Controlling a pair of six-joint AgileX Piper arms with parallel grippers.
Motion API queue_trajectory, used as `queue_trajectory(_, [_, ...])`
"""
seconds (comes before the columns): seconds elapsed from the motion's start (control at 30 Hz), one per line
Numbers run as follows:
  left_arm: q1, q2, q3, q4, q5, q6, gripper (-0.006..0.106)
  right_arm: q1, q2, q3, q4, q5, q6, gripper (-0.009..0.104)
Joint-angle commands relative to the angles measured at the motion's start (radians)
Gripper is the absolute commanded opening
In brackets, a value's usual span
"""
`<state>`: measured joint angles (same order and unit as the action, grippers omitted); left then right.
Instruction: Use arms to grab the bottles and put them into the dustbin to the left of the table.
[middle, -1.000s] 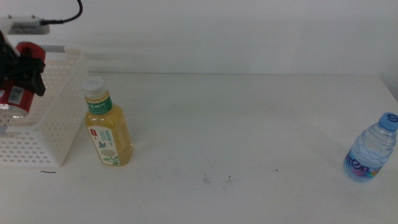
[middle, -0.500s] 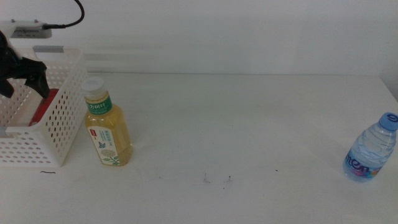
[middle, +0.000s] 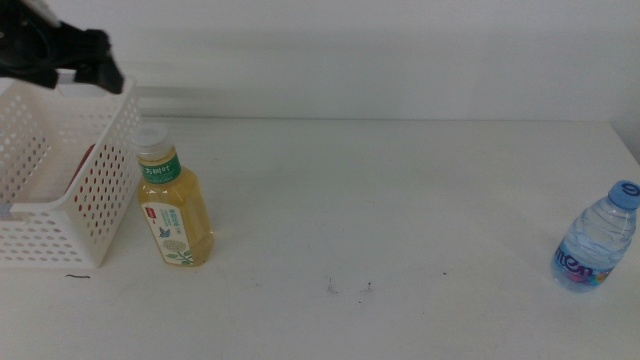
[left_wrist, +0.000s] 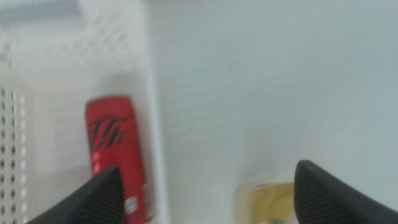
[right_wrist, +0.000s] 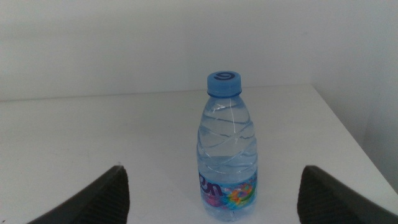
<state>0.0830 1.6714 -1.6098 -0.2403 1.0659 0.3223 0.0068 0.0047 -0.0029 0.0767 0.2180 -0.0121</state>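
Observation:
My left gripper (middle: 85, 60) is open and empty, above the far rim of the white perforated dustbin (middle: 100, 190) at the table's left. In the left wrist view its jaws (left_wrist: 208, 199) stand wide apart over the red can (left_wrist: 115, 155), which lies inside the dustbin (left_wrist: 152, 93). The yellow-tea bottle (middle: 172, 215) stands upright right beside the dustbin's right wall; its top shows in the left wrist view (left_wrist: 267, 202). The small water bottle (middle: 598, 240) stands at the table's far right. My right gripper (right_wrist: 214, 199) is open, facing that bottle (right_wrist: 227, 149), apart from it.
The white table (middle: 400, 200) stretches between the two bottles, with a few dark specks (middle: 350, 288) near the front. The table's right edge lies just beyond the water bottle. The right arm is out of the middle view.
My left gripper has let go of the red can, which now lies in the dustbin. The gripper has risen and moved back and to the right above the dustbin.

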Motion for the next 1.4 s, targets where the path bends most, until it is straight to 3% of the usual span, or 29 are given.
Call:
queue_trajectory(0.0, [-0.057,-0.133,0.113,-0.005,-0.128,-0.006,0.094,-0.008,-0.005,0.003,-0.007,-0.008,-0.006,0.085])
queue_trajectory(0.17, [-0.198,-0.348,0.336,-0.007,-0.34,-0.041,0.094,-0.008,-0.005,0.003,-0.007,-0.008,-0.006,0.085])
queue_trajectory(0.4, [-0.291,-0.554,0.549,-0.029,-0.426,-0.055,0.094,-0.008,-0.005,0.003,-0.007,-0.008,-0.006,0.085])
queue_trajectory(0.7, [-0.313,-0.788,0.741,-0.048,-0.484,-0.055,0.094,-0.008,-0.005,0.003,-0.007,-0.008,-0.006,0.085])
queue_trajectory(1.13, [-0.313,-0.98,1.167,-0.06,-0.972,-0.119,0.094,-0.008,-0.005,0.003,-0.007,-0.008,-0.006,0.085])
queue_trajectory(1.37, [-0.313,-0.98,1.342,0.066,-1.035,-0.22,0.094,-0.008,-0.005,0.003,-0.007,-0.008,-0.006,0.085])
